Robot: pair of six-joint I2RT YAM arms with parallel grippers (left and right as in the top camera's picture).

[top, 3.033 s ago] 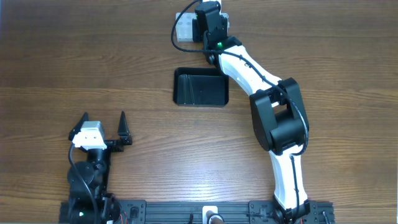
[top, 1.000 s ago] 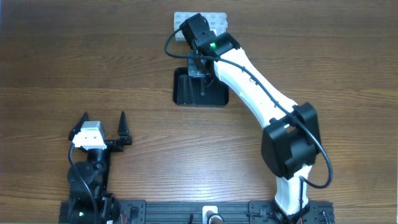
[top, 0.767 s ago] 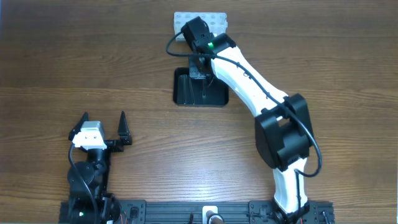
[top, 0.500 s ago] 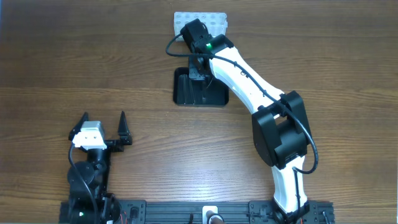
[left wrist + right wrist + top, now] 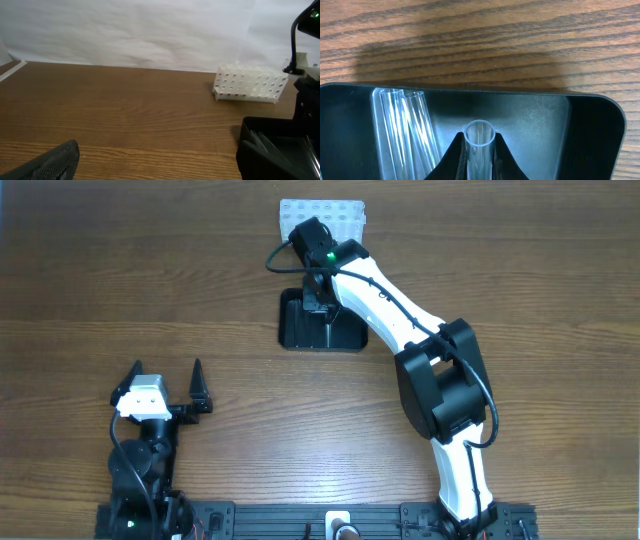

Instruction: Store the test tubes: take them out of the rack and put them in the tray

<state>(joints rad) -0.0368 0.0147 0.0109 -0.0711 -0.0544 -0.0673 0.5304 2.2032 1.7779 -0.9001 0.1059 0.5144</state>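
Right jaws, clamping a test tube [image 5: 480, 150], have swung from beyond the tray [image 5: 592, 135] to just over it; left jaws stay wide.

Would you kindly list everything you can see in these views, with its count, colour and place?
test tubes: three, clear; two lying side by side in the tray, one held over the tray by the right gripper
rack: one, white, at the table's far edge beyond the tray
tray: one, black, mid-table just in front of the rack
table: one, brown wood, under everything
left gripper: one, black, open, near its base at the table's near left
right gripper: one, black, shut on a test tube above the tray
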